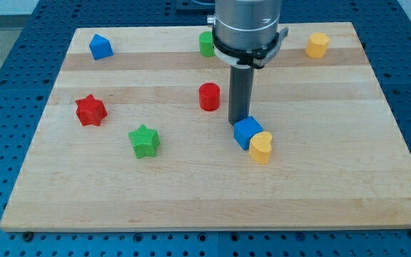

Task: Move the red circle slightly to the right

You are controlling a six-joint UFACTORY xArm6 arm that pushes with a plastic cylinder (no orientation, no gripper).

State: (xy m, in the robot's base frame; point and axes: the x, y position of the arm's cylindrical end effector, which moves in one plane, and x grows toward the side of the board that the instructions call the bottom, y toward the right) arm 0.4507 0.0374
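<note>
The board (pixel 41 178) carries eight blocks, taken from the view's left with the red circle (pixel 209 96) as landmark: one red star (pixel 90 111) well to its left, one blue block (pixel 100 47) up and far left, one green star (pixel 144 140) below-left, one green block (pixel 206 44) above it, partly hidden by the arm. To its right lie one blue cube (pixel 247 132) touching one yellow heart (pixel 261 147), and one yellow block (pixel 317 45) far upper right.

My tip (pixel 238 123) is a bare rod that grasps nothing; it stands just right of the circle, against the blue cube's upper-left edge. The push looks not yet begun: I judge I must go round to the circle's left side, then nudge it gently rightward.
</note>
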